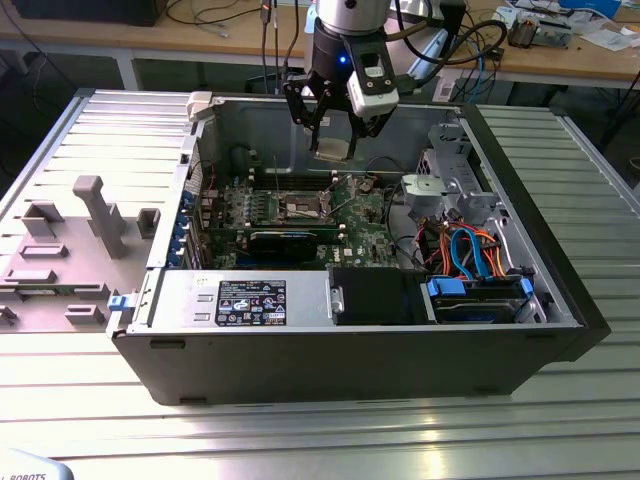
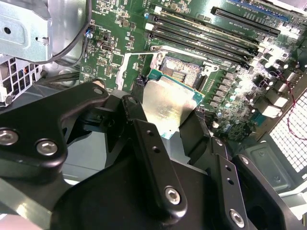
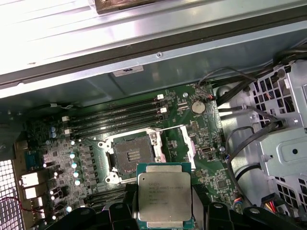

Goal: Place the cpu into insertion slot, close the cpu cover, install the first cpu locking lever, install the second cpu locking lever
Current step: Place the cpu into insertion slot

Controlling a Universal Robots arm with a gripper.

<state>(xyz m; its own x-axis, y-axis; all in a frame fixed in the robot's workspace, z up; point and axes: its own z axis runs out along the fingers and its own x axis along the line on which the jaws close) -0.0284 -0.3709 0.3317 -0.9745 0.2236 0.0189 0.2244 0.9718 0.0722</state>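
Nearest, the ribbed metal table (image 1: 300,440) is seen carrying the open computer case (image 1: 300,365), and a grey fixture tray (image 1: 60,250) is laid along the table's edge on the exterior view's left. Just inside the case's near wall a labelled metal box (image 1: 250,300) is fitted, with blue and orange cables (image 1: 470,255) bundled towards the near corner on the exterior view's right. Further in, the green circuit board (image 1: 370,215) is spread flat on the case floor, and there it is: the insertion slot (image 1: 303,205) (image 3: 133,155) (image 2: 180,72), dark centre exposed, silvery rim caught by the light. The cpu cover (image 3: 187,141) is seen swung off the slot as a thin silvery frame just beside it. Long black memory slots (image 3: 115,117) are lined up between the slot and the case's far wall. Above the board, the cpu (image 1: 332,149) (image 3: 164,196) (image 2: 168,108) is held in the air, apart from the slot, clamped by its edges between the black fingers (image 2: 144,139) of the gripper (image 1: 333,140) (image 3: 164,213) (image 2: 168,120). Beyond the case, a wooden bench (image 1: 90,40) strewn with cables is seen.
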